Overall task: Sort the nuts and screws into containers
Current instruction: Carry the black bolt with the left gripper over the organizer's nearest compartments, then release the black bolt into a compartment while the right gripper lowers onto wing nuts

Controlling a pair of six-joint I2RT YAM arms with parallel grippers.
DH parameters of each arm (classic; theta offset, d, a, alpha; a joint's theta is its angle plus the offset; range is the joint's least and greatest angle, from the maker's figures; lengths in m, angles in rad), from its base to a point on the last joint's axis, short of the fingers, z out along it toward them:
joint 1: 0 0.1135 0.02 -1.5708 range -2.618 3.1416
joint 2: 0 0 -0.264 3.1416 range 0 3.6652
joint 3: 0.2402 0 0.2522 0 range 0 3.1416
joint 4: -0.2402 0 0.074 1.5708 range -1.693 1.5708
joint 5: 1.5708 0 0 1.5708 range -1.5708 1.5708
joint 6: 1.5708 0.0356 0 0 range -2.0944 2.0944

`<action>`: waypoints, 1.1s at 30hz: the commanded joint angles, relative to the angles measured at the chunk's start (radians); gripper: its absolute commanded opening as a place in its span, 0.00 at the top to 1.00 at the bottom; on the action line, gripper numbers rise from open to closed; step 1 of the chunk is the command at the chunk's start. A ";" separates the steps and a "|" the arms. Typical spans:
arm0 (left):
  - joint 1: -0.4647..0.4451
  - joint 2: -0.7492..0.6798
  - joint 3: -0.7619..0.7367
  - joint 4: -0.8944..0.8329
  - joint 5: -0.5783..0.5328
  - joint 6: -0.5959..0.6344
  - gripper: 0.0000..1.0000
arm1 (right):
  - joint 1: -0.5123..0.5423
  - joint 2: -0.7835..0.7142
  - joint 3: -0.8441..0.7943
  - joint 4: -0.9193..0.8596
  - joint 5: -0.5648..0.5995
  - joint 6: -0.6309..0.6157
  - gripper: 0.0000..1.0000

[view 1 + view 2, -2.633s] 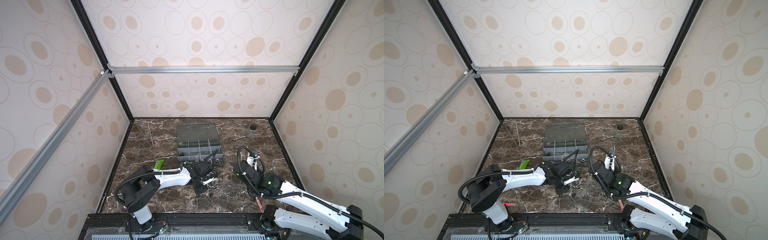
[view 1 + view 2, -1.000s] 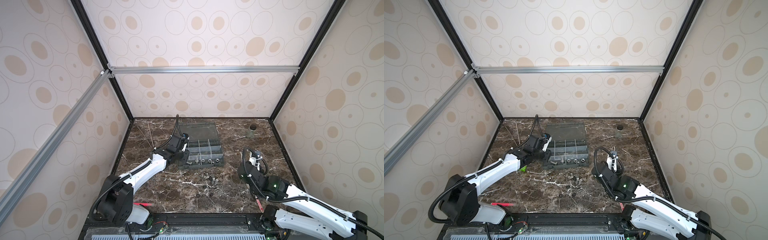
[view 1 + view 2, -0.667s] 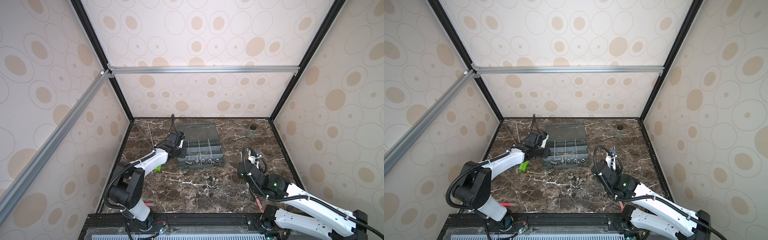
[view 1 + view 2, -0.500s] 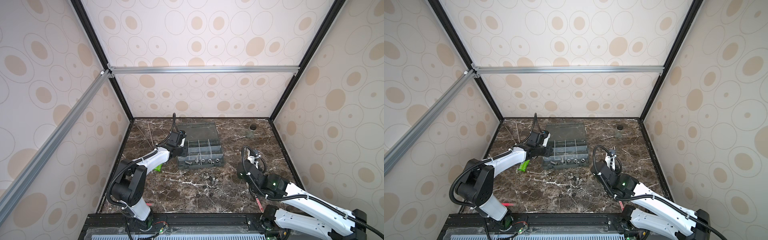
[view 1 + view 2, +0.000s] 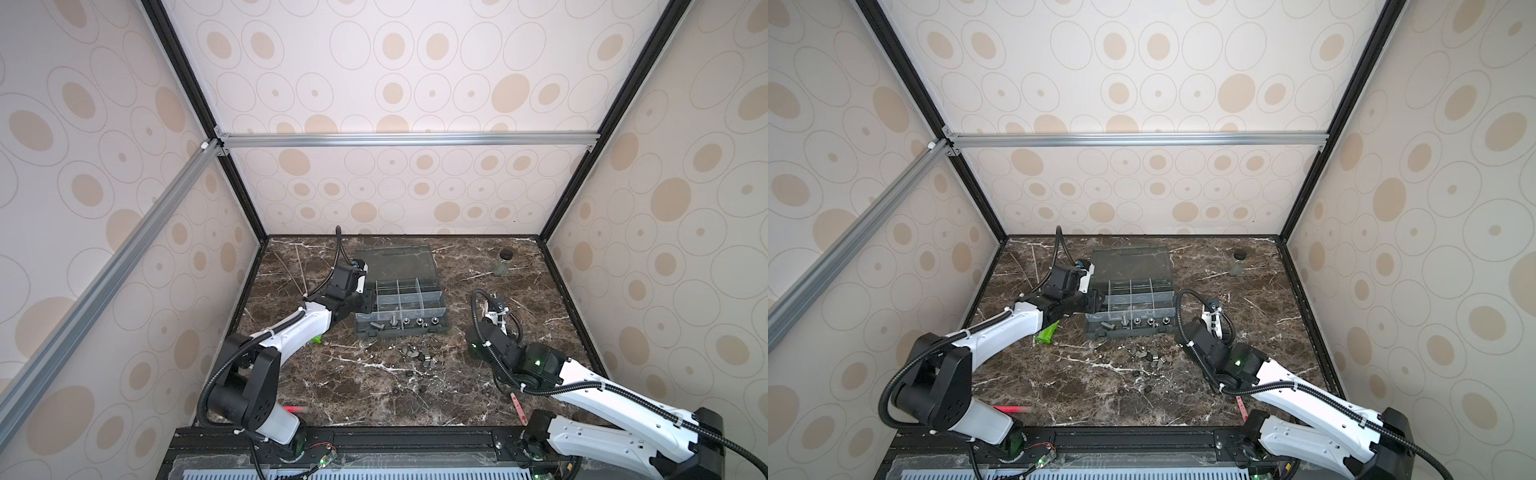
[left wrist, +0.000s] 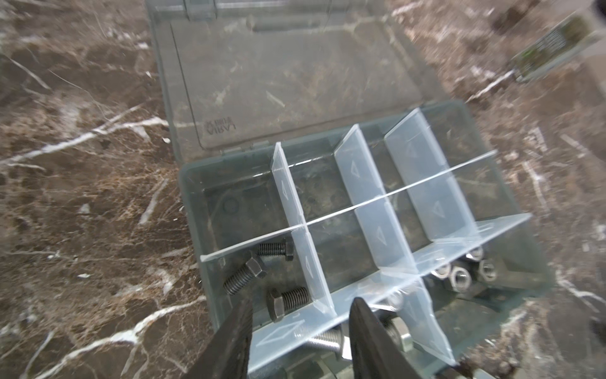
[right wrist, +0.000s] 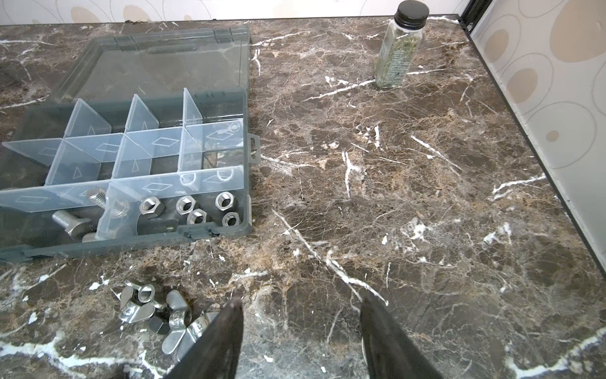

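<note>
Overhead, the left gripper (image 6: pixel 301 303) hangs, jaws parted and empty, above the left end of the grey plastic organizer box with translucent dividers (image 6: pixel 191 213); three dark hex-head screws (image 6: pixel 244 279) lie in its middle-row compartment there. Shiny silver hex nuts (image 7: pixel 196 216) sit in the front right compartment. The right gripper (image 7: pixel 301 298), likewise parted and empty, hovers beside loose silver wing nuts (image 7: pixel 141 295) on the brown marble tabletop (image 7: pixel 393 197).

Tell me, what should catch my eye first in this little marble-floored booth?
Likely the open grey organizer box in the middle of the marble table, with dark screws in a compartment at its left end and shiny nuts in its near right one. Then the left tool, open over that left end, and loose wing nuts heaped just in front of the box.
</note>
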 commanded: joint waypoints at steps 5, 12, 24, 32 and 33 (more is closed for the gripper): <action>0.007 -0.173 -0.099 0.119 0.023 -0.085 0.52 | -0.004 0.073 0.002 0.049 -0.113 -0.028 0.40; 0.007 -0.273 -0.127 0.094 0.013 -0.063 0.51 | -0.005 0.184 0.010 0.120 -0.287 -0.044 0.41; 0.008 -0.347 -0.201 0.122 0.028 -0.099 0.51 | 0.048 0.354 0.041 0.214 -0.432 -0.035 0.43; 0.010 -0.408 -0.263 0.133 0.028 -0.119 0.51 | 0.089 0.477 0.128 0.186 -0.448 -0.051 0.45; 0.010 -0.413 -0.269 0.136 0.031 -0.122 0.51 | 0.095 0.486 0.138 0.185 -0.442 -0.052 0.45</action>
